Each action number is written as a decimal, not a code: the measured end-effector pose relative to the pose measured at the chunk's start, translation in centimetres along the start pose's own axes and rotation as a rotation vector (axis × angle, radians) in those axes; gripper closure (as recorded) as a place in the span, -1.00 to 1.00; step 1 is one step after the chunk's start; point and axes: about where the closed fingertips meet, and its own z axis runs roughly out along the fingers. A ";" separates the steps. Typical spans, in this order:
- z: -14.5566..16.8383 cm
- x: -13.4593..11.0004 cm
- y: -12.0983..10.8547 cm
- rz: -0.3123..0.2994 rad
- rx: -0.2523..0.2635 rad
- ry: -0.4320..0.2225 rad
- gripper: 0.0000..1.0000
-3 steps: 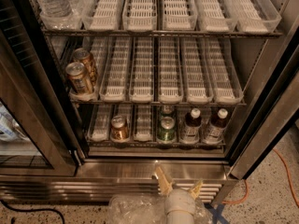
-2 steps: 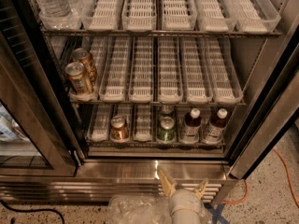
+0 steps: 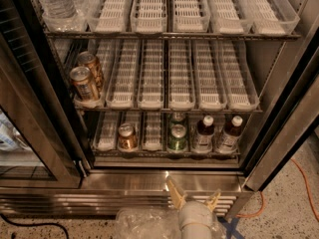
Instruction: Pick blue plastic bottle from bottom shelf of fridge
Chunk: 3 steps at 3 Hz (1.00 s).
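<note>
The fridge [image 3: 164, 180] stands open in front of me. Its bottom shelf [image 3: 149, 153] holds a brown can [image 3: 127, 136], two green cans [image 3: 177, 137] and two dark bottles with white caps [image 3: 203, 133] [image 3: 229, 132] in the lane trays. I cannot pick out a clearly blue bottle. My gripper [image 3: 193, 197] is low at the bottom middle, in front of the steel base and below the shelf. It is open and empty, with its tan fingers [image 3: 173, 192] pointing up at the shelf.
The glass door [image 3: 30, 133] at the left is shut. The middle shelf holds two brown cans [image 3: 85, 78] and the top shelf holds clear water bottles [image 3: 57, 1]. Crinkled clear plastic [image 3: 144, 223] lies beneath my arm. An orange cable [image 3: 304, 183] lies on the floor at the right.
The gripper has hardly moved in view. Nothing in the fridge has moved.
</note>
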 end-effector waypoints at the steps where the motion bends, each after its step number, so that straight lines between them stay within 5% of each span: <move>1: 0.3 2.6 2.8 0.015 -0.023 -0.005 -1.00; 2: 1.8 6.1 4.2 -0.046 0.024 0.005 -1.00; 3: 1.6 4.8 4.2 -0.075 0.043 -0.053 -1.00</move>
